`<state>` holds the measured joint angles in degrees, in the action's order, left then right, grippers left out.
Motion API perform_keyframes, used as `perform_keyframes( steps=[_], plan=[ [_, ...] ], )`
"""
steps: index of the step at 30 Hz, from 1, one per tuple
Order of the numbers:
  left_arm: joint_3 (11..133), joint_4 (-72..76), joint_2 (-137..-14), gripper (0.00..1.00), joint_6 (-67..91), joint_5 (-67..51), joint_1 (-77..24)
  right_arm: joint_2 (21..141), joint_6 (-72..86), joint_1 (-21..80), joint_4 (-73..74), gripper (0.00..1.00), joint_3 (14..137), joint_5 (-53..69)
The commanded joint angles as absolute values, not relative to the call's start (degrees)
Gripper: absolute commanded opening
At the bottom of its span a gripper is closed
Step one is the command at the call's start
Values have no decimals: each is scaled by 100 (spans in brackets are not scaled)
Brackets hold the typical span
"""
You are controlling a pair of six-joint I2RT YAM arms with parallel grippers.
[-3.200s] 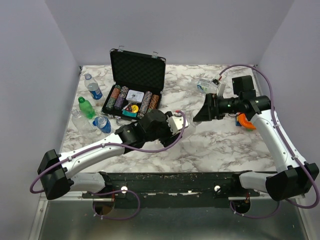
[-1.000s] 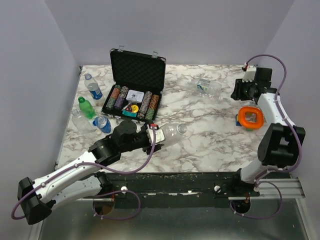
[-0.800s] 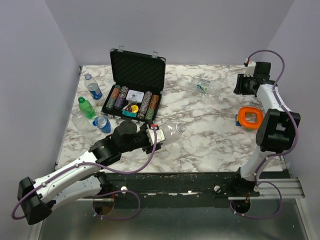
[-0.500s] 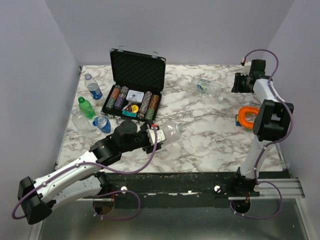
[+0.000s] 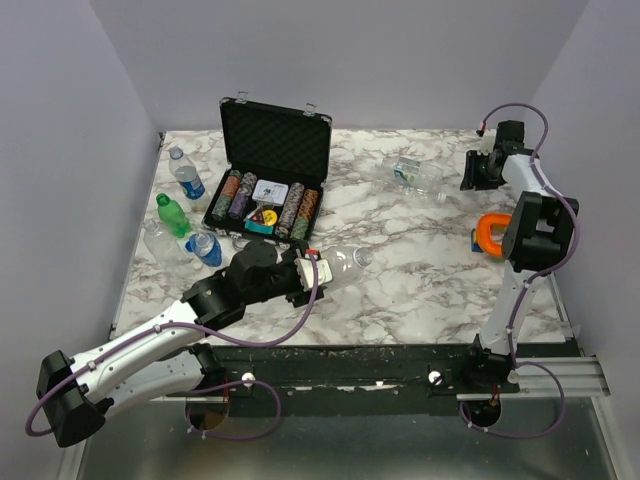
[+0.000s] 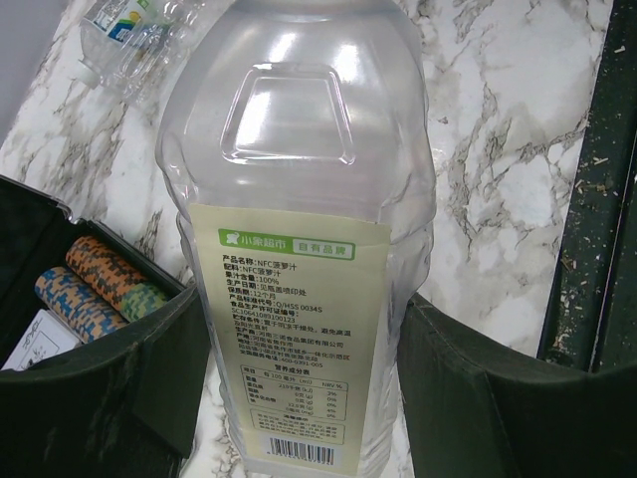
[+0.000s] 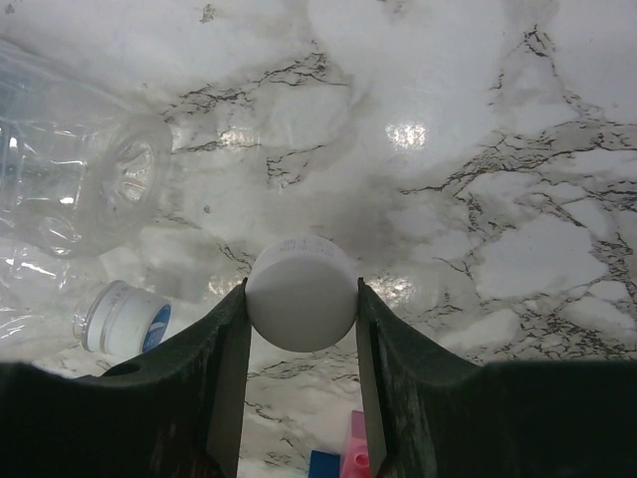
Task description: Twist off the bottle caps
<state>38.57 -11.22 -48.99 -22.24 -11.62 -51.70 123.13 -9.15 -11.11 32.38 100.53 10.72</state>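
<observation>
Left gripper (image 5: 304, 272): jaws roughly three-quarters spread, clamped across the labelled lower body of a clear bottle (image 6: 299, 199), with one finger pressed to each side.
Clear bottle: held lying near level, just off the centre of the marble table (image 5: 420, 290) toward 7 o'clock, with its neck end pointing to 3 o'clock. It has a pale label with a green header and fine print. I cannot tell whether the neck carries a cap.
Right gripper (image 7: 301, 311): jaws drawn narrow, pinching a white cap (image 7: 301, 289) by its rim, a finger on either side.
White cap: in the right gripper's grasp over the table, at about 1 o'clock.
Lying bottle (image 5: 418, 172): clear, on its side at 1 o'clock, near the right gripper.
Side group: at 9 o'clock, a blue-labelled bottle (image 5: 185, 176), a green bottle (image 5: 172, 215) and a second blue-labelled one (image 5: 205, 247) lying down.
Chip case (image 5: 275, 140): open at 11 o'clock, with rows of striped chips (image 5: 262, 200) inside.
Orange object (image 5: 490, 236): at 3 o'clock, beside the right arm.
</observation>
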Motion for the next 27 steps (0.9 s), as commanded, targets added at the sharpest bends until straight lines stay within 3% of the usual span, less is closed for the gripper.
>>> perform_keyframes(
  steps=[1, 18, 27],
  plan=[
    [3885, -940, -4896, 0, -2311, -1266, -5150, 12507, -1055, -1134, 3498, 40, 10318, 1063],
    [3876, -958, -4913, 0, -2320, -1283, -5142, 12726, -1134, -1134, 3674, 46, 10485, 1081],
    [3867, -958, -4931, 0, -2320, -1266, -5142, 12858, -1160, -1134, 3797, 57, 10635, 1107]
  ],
)
